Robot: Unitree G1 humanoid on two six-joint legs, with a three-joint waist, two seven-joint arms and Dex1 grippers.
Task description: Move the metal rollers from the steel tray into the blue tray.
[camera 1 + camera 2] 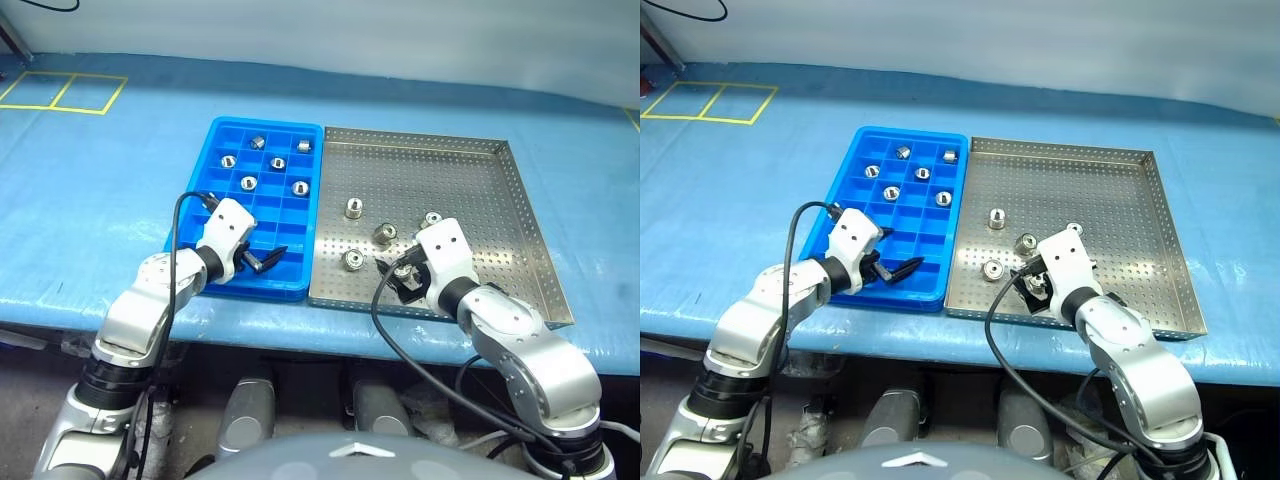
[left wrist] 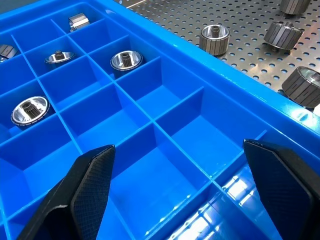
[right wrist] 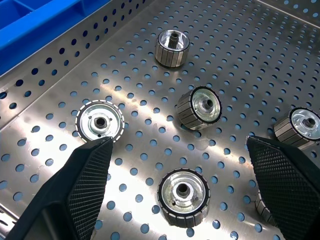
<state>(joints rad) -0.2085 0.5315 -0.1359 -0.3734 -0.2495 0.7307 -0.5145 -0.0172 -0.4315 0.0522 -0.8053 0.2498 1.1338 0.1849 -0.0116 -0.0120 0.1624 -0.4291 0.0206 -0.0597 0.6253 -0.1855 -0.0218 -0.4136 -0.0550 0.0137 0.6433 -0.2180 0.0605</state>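
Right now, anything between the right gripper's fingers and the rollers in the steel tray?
No. In the right wrist view the open right gripper hovers over the metal rollers, with bare perforated steel tray around them.

Blue-covered table (image 1: 100, 200): blue tray (image 1: 225, 135), steel tray (image 1: 520, 210).

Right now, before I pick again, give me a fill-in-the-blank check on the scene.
The blue tray holds ___ metal rollers.
The left gripper hangs over the ___ tray.
The right gripper hangs over the steel tray, jaws ___.
Missing: six; blue; open.
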